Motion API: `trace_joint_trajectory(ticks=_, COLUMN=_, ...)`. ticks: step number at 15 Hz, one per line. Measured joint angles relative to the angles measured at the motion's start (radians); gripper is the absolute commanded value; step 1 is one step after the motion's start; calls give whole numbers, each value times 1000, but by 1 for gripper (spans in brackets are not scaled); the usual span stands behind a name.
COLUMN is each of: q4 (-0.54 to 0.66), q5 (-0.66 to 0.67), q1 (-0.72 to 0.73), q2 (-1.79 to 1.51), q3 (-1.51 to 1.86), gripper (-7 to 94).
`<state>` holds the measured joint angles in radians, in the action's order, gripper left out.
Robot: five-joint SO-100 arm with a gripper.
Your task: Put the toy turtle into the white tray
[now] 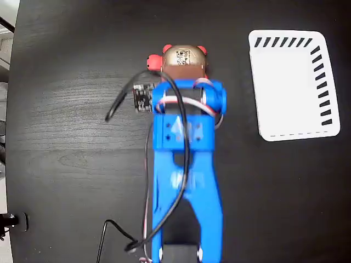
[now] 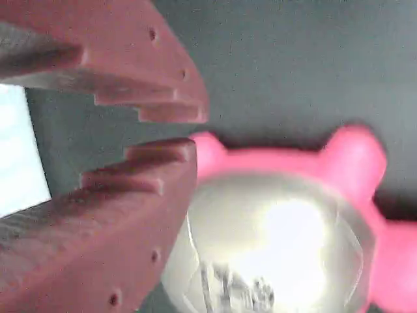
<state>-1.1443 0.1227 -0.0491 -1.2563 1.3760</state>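
Observation:
The toy turtle (image 1: 184, 59) sits on the black table, upper middle of the fixed view, with red-pink head and legs and a shiny gold shell carrying a dark printed mark. My blue arm (image 1: 186, 131) reaches up to it, and its wrist partly hides the fingers there. In the wrist view the turtle (image 2: 280, 241) fills the lower right, blurred and very close. My gripper (image 2: 195, 130) has red stepped jaws standing a narrow gap apart, with nothing between them; the lower fingertip (image 2: 169, 163) lies against the turtle's shell and pink leg. The white tray (image 1: 290, 82) lies to the right, apart from the turtle.
Black cables (image 1: 164, 164) run along the arm, and one loops out to the left (image 1: 118, 107). A small dark circuit board (image 1: 142, 98) is fixed at the wrist's left side. The table's left edge (image 1: 13, 131) borders a pale floor.

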Motion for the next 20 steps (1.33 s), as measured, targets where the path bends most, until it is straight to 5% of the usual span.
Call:
trace_joint_trajectory(ticks=5, q4=-48, q5=49, q1=-11, q2=160, q3=-209, gripper=58)
trace_joint_trajectory(ticks=20, q4=-264, q5=83, q1=-18, q2=607, q3=-695, gripper=58)
